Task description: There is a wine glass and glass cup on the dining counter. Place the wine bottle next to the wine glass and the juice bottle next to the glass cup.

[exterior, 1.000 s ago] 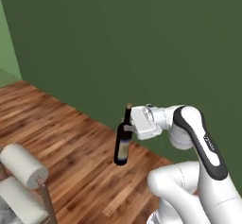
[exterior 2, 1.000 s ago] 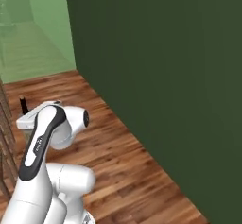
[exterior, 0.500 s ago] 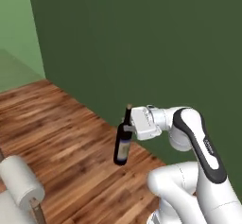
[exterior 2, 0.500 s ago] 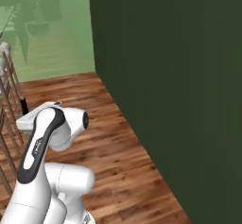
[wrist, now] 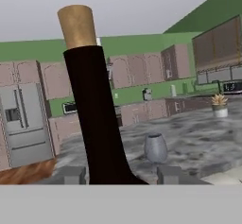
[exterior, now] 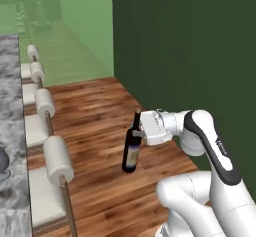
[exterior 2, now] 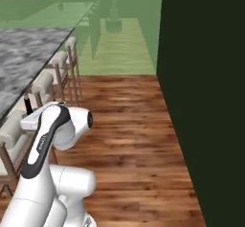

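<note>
Dark glass wine bottle point(exterior: 131, 148) clamped at the shoulder by the gripper point(exterior: 138, 132), hanging upright below it over the wooden floor point(exterior: 100, 126). Pale label wrapped round the lower body, tan cork point(wrist: 77, 26) sticking up above the fingers point(wrist: 71, 175) in the hand view, one dark tip on each side of the shoulder. Jaws wide apart, closed on that shoulder.

Straight ahead of the gripper in the hand view: grey-and-white marbled dining counter point(wrist: 198, 138) with the greyish wine glass point(wrist: 155, 148) standing on it, just right of the bottle neck and well beyond it. Small potted plant point(wrist: 219, 104) further off on the right end of the stone top. Row of padded bar stools point(exterior: 56, 158) between the gripper and the counter edge in the left base view. Steel fridge point(wrist: 23, 124) and brown cabinets point(wrist: 142, 69) against the green wall far behind.
</note>
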Motion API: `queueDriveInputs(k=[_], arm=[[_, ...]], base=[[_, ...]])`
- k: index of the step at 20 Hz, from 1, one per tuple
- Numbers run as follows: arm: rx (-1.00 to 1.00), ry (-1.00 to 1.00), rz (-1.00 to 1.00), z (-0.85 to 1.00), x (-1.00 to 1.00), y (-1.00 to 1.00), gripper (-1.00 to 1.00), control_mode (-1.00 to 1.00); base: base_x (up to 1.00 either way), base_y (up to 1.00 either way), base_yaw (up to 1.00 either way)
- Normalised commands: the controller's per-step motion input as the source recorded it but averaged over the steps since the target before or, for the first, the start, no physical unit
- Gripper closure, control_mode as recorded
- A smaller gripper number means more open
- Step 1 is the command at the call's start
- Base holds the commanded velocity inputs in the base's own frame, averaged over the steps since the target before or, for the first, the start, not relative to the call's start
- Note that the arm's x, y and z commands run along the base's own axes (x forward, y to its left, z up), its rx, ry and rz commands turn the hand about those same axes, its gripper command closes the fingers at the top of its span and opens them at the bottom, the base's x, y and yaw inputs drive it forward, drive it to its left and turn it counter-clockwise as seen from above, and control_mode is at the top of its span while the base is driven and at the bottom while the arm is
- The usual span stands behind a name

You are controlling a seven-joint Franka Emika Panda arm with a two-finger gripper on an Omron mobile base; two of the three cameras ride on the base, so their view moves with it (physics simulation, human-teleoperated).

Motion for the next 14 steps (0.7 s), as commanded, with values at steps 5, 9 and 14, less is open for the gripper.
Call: queueDriveInputs(k=[5,9,14], arm=[[0.0,0.0,0.0,0.0,0.0,0.0,1.0,1.0],[0.0,0.0,0.0,0.0,0.0,0.0,1.0,1.0],[0.0,0.0,0.0,0.0,0.0,0.0,1.0,1.0]], base=[[0.49,-0.32,0.24],[0.53,-0.38,0.13],[0.52,-0.39,0.11]])
